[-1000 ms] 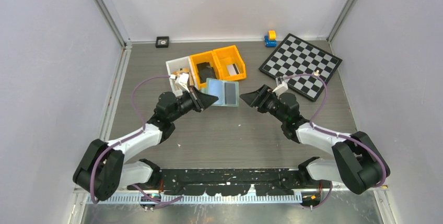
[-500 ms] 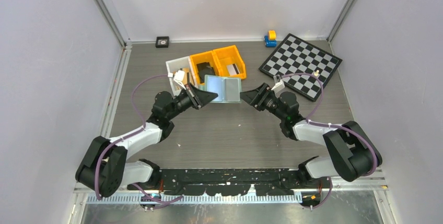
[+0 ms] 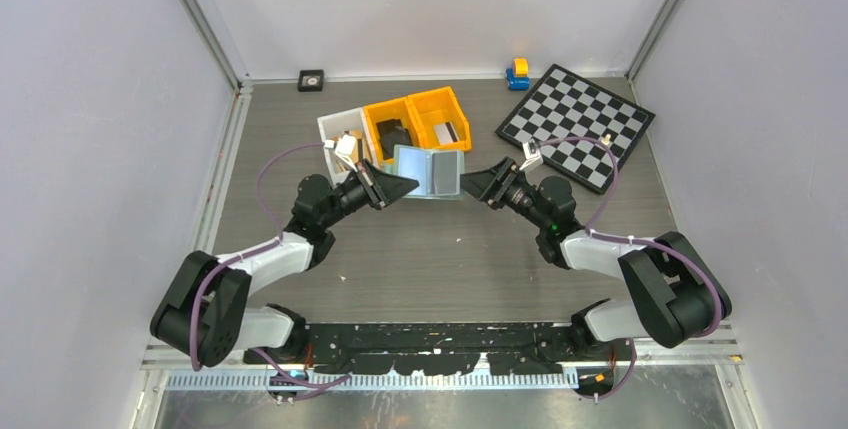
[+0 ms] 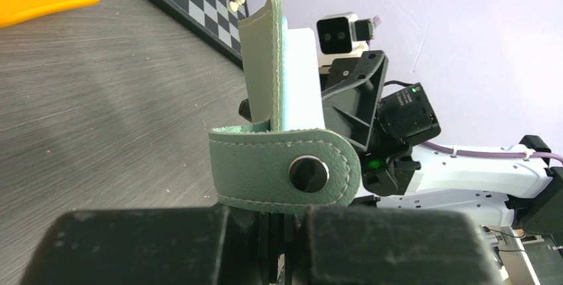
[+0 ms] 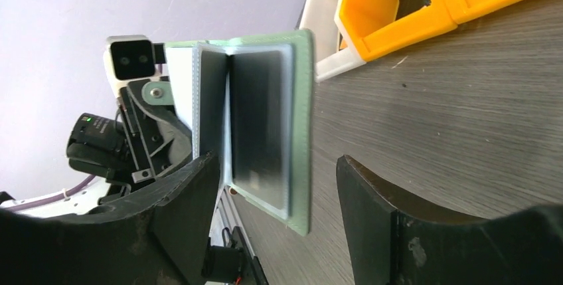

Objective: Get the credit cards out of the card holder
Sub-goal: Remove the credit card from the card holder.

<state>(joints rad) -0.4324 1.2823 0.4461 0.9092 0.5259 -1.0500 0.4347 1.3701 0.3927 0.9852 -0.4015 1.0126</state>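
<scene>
The sage-green card holder point(image 3: 430, 171) hangs open above the table, in front of the bins. My left gripper point(image 3: 403, 187) is shut on its left edge; in the left wrist view the snap strap point(image 4: 285, 169) lies just beyond the closed left gripper point(image 4: 292, 217). My right gripper point(image 3: 468, 185) is open at the holder's right edge. In the right wrist view the open right gripper point(image 5: 275, 165) has one finger on each side of the card holder point(image 5: 302, 132), not touching it. Dark credit cards point(image 5: 257, 122) show inside the clear sleeves.
Two orange bins point(image 3: 415, 109) and a white bin point(image 3: 333, 129) stand right behind the holder; one orange bin holds a card point(image 3: 447, 132). A checkerboard point(image 3: 577, 124) lies at back right, with a blue-and-yellow toy point(image 3: 517, 73) beside it. A small black square point(image 3: 311, 80) is at the back edge.
My right gripper has moved left until its fingers straddle the holder's right edge. The left gripper has stayed over the same spot and kept its grip.
</scene>
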